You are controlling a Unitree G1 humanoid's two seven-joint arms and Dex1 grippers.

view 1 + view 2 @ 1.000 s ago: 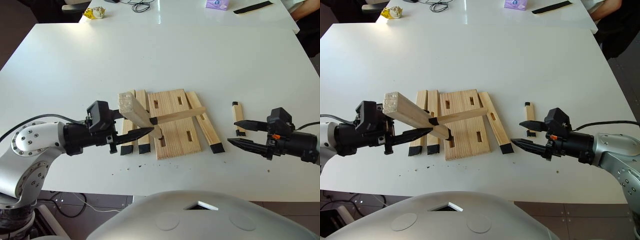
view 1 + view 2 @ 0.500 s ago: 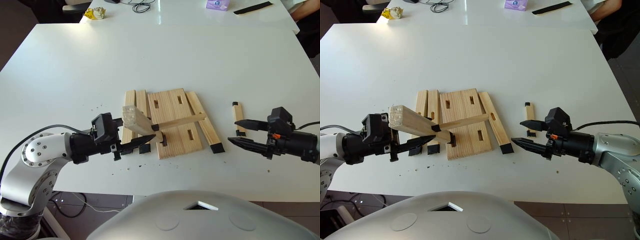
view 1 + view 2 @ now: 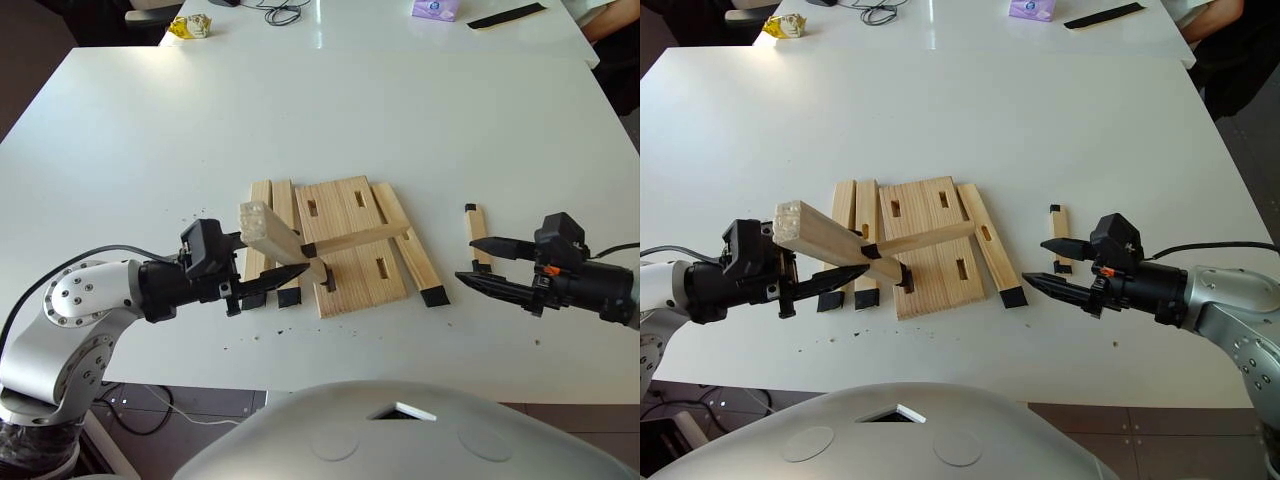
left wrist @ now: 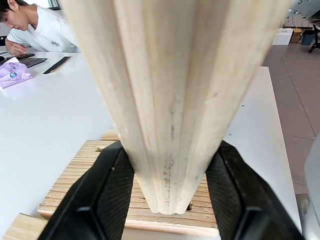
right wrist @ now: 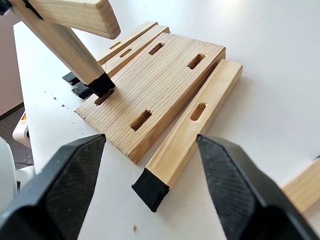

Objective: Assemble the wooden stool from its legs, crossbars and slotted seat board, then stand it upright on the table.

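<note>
The slotted seat board (image 3: 355, 215) lies flat mid-table. My left gripper (image 3: 275, 264) is shut on a wooden leg (image 3: 275, 235) that is tilted, its black-capped end down at the board's near-left slot. A crossbar (image 3: 360, 239) sticks out of that leg across the board. In the left wrist view the leg (image 4: 170, 100) sits between both fingers (image 4: 107, 200). Two legs (image 3: 272, 200) lie left of the board, and one black-tipped leg (image 3: 412, 252) lies along its right side. A short crossbar (image 3: 473, 235) lies farther right. My right gripper (image 3: 466, 261) hangs open beside it, holding nothing.
Wood crumbs (image 3: 262, 331) dot the table near the front edge. At the far edge lie a yellow wrapper (image 3: 190, 25), cables (image 3: 285, 12), a purple packet (image 3: 435, 8) and a black strip (image 3: 507, 14). The white table (image 3: 320, 110) is bare beyond the board.
My left arm sank and drew toward the near edge with the leg, then rose slightly; the leg now tilts lower over the board. The right arm has kept still.
</note>
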